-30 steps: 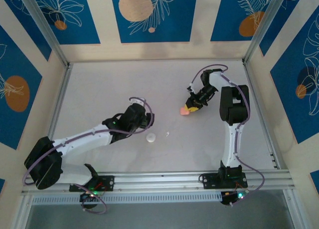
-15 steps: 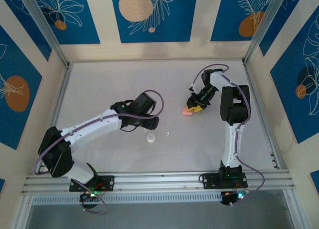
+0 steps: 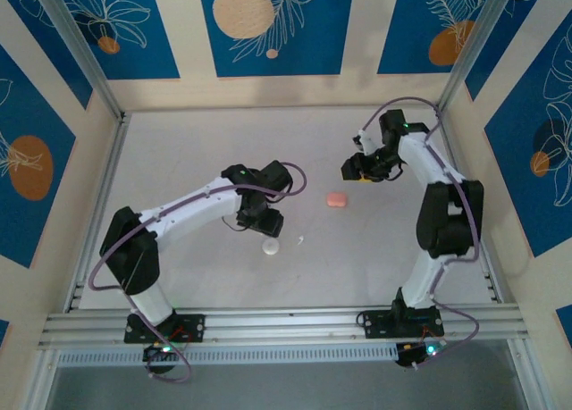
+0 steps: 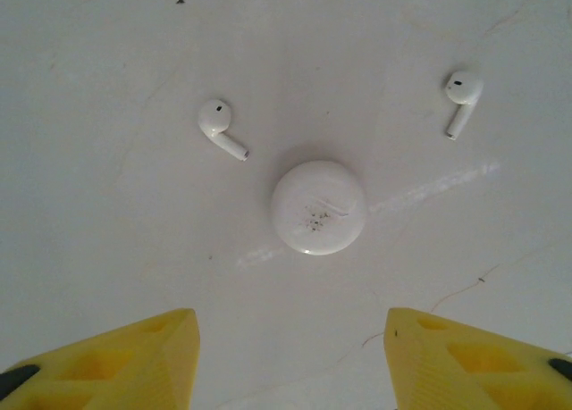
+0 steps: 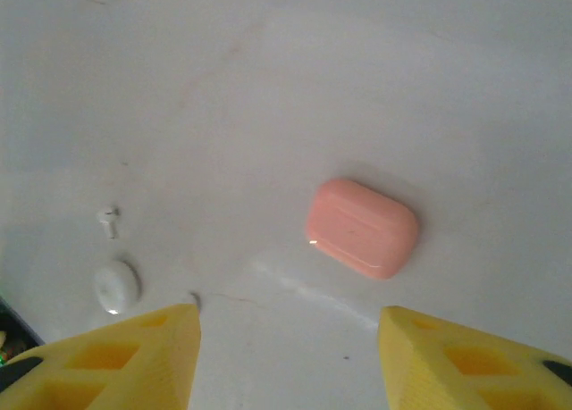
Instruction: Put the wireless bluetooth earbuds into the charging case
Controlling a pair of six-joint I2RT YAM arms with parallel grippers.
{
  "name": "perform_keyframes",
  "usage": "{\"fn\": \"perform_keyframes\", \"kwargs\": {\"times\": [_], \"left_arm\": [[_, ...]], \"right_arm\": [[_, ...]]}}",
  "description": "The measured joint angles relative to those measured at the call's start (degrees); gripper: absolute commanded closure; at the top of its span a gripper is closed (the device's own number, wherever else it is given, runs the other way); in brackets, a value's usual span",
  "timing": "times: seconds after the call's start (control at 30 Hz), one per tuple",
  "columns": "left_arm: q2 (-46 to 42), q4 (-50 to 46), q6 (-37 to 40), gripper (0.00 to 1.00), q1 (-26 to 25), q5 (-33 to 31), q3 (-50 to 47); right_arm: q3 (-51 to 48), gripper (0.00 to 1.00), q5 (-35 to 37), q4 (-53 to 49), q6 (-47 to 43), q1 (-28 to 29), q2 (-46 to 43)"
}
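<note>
A: Left gripper [image 4: 286, 365]?
B: Jaws apart, empty, near the closed round white case [image 4: 318, 206]. One white earbud [image 4: 219, 126] lies beside it on the table [image 4: 107, 249], a second earbud [image 4: 462, 96] further off.
A: Right gripper [image 5: 286, 356]?
B: Spread, empty, above the closed pink case [image 5: 362, 228].

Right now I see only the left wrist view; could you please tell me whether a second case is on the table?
Observer: Yes, a closed pink case lies to the right of the white round case.
Operator: Is the right gripper holding it?
Observer: No, the right gripper hovers open and empty, apart from the pink case.
Operator: Which case is nearer the arm bases?
Observer: The white round case; the pink case lies farther back.
</note>
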Motion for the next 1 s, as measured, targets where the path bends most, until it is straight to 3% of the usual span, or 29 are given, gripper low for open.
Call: {"fn": "perform_keyframes", "kwargs": {"times": [0.17, 0.37, 1.0], "left_arm": [[2.2, 0.3, -3.4, 0.45, -0.1, -1.0, 0.0], [7.1, 0.5, -6.1, 0.47, -1.7, -2.5, 0.7], [14.7, 1.9, -8.7, 0.43, -4.6, -3.5, 2.2]], "right_arm": [[-10.9, 0.44, -6.4, 11.3, 8.3, 1.5, -8.2], [-17.7, 0.44, -9.6, 18.8, 15.3, 3.0, -10.6], [-18.7, 0.44, -10.6, 21.4, 18.6, 6.3, -12.2]]}}
